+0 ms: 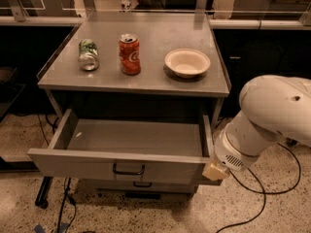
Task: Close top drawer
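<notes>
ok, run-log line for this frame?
top drawer: pulled out, looks empty, not yet closed | end effector: at drawer's front-right corner | cabinet top: green can on side, red can upright, bowl

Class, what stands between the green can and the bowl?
Camera view: the upright red can. The gripper is beside the top drawer, front right.

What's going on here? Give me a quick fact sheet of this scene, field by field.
Top drawer: pulled wide open
Claw: low, at the drawer's front right corner; contact unclear
Cabinet top: green can lying on its side, red can upright, cream bowl
Job status: drawer not yet closed
</notes>
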